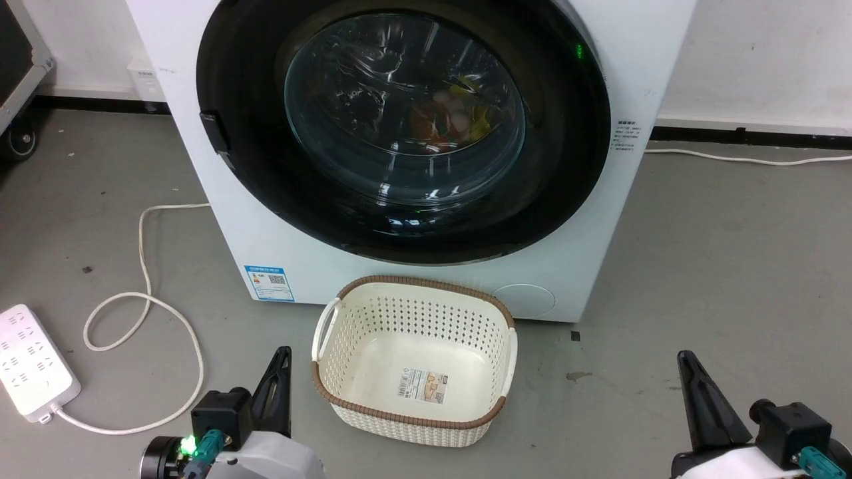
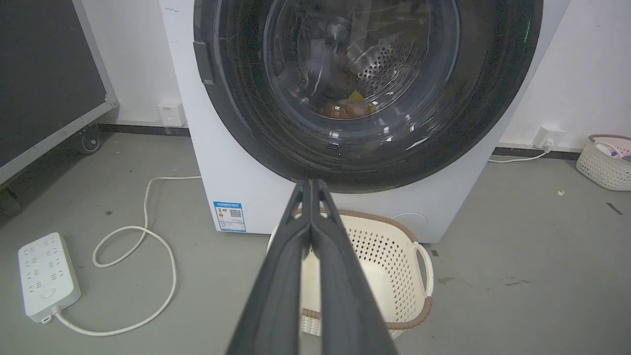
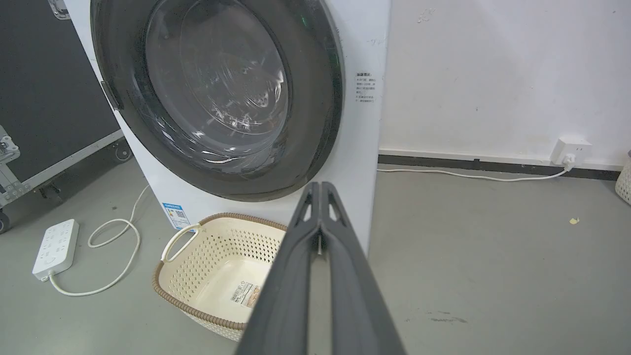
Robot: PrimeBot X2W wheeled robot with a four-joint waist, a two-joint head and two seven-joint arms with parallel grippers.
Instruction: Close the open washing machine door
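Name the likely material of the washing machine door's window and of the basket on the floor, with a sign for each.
Washing machine door: window probably clear glass, glossy; reflections, see-through. Basket: likely cream moulded plastic, matte; perforated walls, brown woven-look rim.

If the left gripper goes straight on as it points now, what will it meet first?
Probably the washing machine door, at its lower black rim, passing above the basket; depth is unclear.
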